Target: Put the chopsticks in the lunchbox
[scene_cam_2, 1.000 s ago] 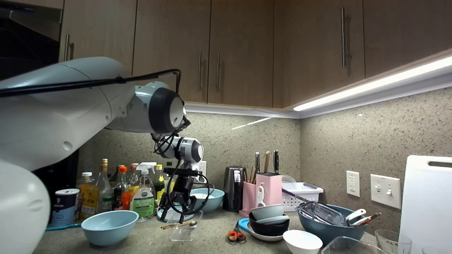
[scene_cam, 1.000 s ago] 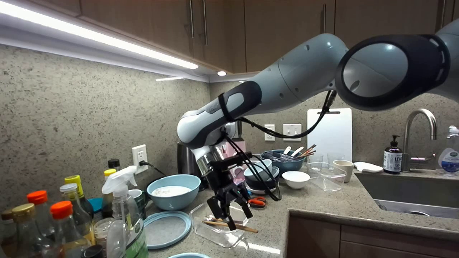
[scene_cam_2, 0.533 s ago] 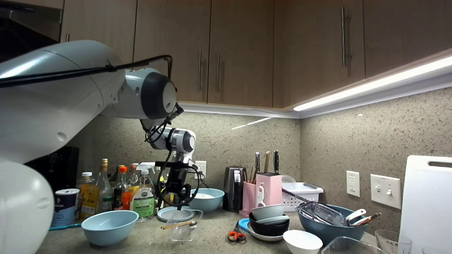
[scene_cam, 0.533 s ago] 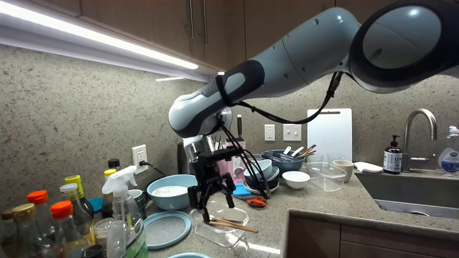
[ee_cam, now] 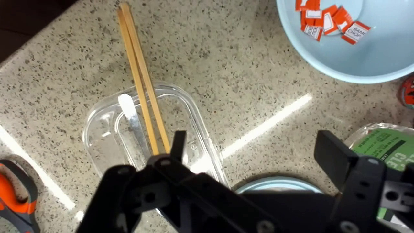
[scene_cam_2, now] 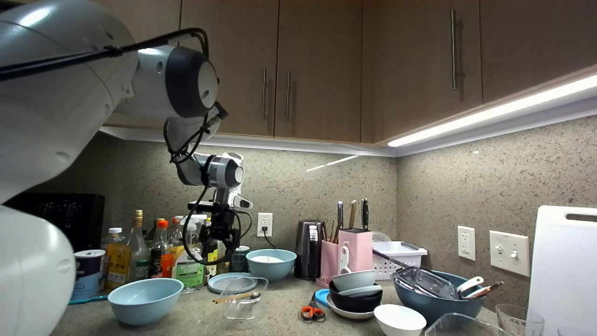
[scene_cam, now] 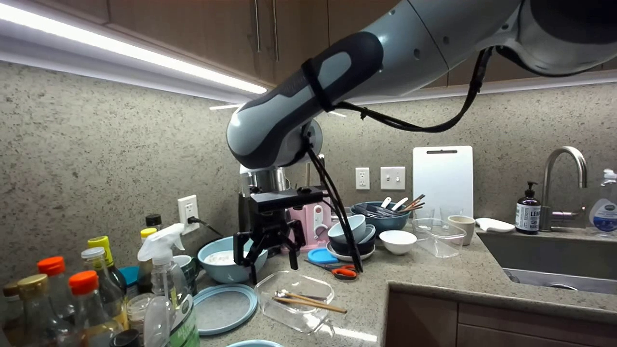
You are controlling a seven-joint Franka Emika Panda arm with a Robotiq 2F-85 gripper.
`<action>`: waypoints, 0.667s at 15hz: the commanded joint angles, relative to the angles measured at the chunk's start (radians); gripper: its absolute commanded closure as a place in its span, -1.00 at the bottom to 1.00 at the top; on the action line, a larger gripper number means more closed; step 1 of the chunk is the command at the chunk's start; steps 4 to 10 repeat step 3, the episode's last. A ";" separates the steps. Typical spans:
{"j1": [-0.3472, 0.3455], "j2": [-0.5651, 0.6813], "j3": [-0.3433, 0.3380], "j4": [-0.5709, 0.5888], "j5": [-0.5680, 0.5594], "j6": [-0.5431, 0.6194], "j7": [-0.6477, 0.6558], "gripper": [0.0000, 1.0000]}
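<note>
Near the open edge of the counter, by its inside corner, the chopsticks are found in the lunchbox: inner ends inside, outer ends jutting past the rim toward that edge. A metal utensil is seen alongside. Task judged all but done, provided the overhang is accepted; only a clear withdrawal seems left. The gripper is spread wide, nothing held. In both exterior views the arm is stretched out, its end pointed down above the counter, apart from the lunchbox.
</note>
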 commanded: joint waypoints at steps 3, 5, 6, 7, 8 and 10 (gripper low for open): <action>-0.002 0.018 -0.002 0.014 0.000 -0.003 0.000 -1.00; -0.002 0.018 -0.002 0.014 0.000 -0.003 0.000 -1.00; -0.002 0.018 -0.002 0.014 0.000 -0.003 0.000 -1.00; -0.002 0.018 -0.002 0.014 0.000 -0.003 0.000 -1.00; -0.002 0.018 -0.002 0.014 0.000 -0.003 0.000 -1.00; -0.002 0.018 -0.002 0.014 0.000 -0.003 0.000 -1.00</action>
